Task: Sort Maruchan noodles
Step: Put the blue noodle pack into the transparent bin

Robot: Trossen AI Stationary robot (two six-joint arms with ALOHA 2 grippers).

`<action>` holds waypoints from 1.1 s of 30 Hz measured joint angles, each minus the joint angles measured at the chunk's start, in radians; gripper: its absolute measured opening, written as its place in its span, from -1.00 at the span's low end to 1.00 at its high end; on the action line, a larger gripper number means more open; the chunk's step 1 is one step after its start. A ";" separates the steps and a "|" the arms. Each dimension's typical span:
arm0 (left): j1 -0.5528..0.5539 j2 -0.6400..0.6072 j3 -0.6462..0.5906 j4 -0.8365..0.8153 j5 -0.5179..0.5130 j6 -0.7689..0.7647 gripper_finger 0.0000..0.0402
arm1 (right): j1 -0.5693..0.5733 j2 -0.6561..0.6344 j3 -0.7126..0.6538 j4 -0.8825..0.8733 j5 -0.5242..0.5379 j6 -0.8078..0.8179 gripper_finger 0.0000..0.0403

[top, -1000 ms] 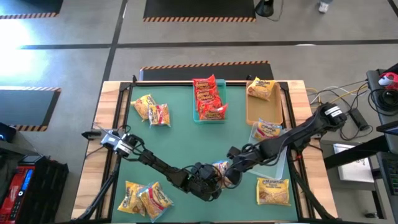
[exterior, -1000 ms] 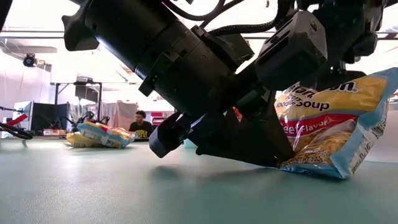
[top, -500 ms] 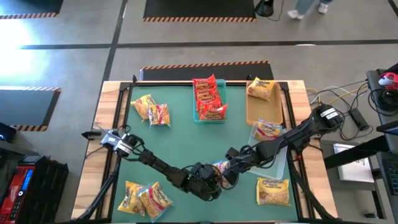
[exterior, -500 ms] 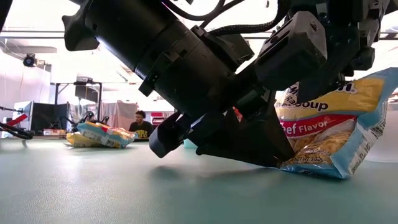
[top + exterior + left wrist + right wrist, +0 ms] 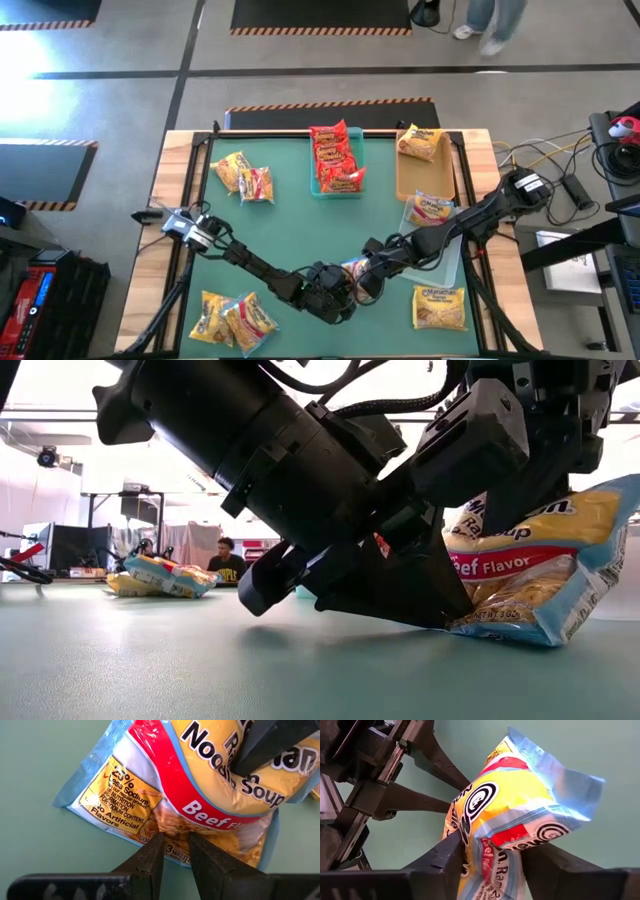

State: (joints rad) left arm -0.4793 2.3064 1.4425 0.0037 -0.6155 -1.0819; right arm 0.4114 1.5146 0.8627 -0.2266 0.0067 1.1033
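Green mat (image 5: 290, 215) is spreading under both arms from above, grippers meeting at the near-centre packet (image 5: 353, 268). Low down, that packet (image 5: 535, 575) is tilting, one edge touching the mat. Left gripper (image 5: 172, 847) is touching its lower edge, fingers nearly closed. Right gripper (image 5: 487, 855) is clamping its crumpled end.

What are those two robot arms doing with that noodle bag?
Both arms are touching one beef ramen packet near the front middle of the green table. The left gripper touches its bottom edge, and the right gripper grips its other end, so the packet is tilted up with one edge touching the table. Other packets are sorted already: red ones in the teal tray, one in the tan tray. Loose piles wait elsewhere.
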 joint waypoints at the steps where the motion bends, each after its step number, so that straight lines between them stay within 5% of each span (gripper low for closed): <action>1: 0.000 -0.002 0.000 0.001 -0.003 -0.001 -0.63 | 0.000 0.000 0.000 0.000 0.000 0.000 -0.26; 33: -0.034 -0.110 0.001 -0.226 -0.102 -0.061 -0.63 | 0.000 -0.026 -0.002 -0.003 -0.018 -0.048 -0.82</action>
State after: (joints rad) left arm -0.5129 2.1963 1.4437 -0.2222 -0.7177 -1.1431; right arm 0.4114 1.4885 0.8608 -0.2291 -0.0111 1.0550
